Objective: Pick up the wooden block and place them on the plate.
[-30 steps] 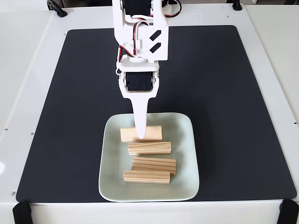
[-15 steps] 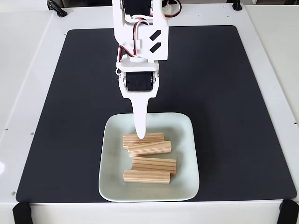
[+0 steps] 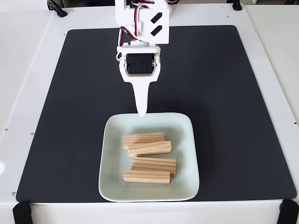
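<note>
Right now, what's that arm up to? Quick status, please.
Gripper empty at the plate's far rim; open or shut unclear. All four blocks lie on plate. Nothing in the way.

My hand (image 3: 142, 113) is smooth white plastic. The wooden blocks (image 3: 143, 138) are pale grained pine, the plate (image 3: 111, 177) glossy glazed mint-white, the mat (image 3: 224, 93) matt black.

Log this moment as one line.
white pincer: empty, at far rim | four light pine wooden blocks: on pale mint square plate | black mat: bare
</note>
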Available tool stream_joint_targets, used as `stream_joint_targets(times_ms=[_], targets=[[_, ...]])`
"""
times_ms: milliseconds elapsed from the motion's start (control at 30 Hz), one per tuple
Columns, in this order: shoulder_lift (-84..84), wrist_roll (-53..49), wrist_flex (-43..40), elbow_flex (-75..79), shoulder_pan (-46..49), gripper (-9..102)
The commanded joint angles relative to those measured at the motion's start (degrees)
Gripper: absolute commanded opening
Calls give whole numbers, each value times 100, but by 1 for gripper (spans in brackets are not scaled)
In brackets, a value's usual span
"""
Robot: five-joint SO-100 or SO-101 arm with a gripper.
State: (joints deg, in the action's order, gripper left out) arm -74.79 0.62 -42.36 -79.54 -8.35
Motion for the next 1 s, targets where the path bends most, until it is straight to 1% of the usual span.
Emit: stream_joint_targets(times_ms=[0, 200, 267, 333, 433, 667, 967], targets=[[-1230, -53, 888, -993, -53, -1], [-3182, -255, 3015, -3445, -62, -1], [-3814, -316, 3524, -4175, -53, -1], [-4386, -325, 3832, -4781, -9, -1], [-5150, -308, 4025, -5432, 44, -1], [-6970, -255, 4025, -6390, 185, -1], [-10046, -237, 4025, -8068, 272, -1]])
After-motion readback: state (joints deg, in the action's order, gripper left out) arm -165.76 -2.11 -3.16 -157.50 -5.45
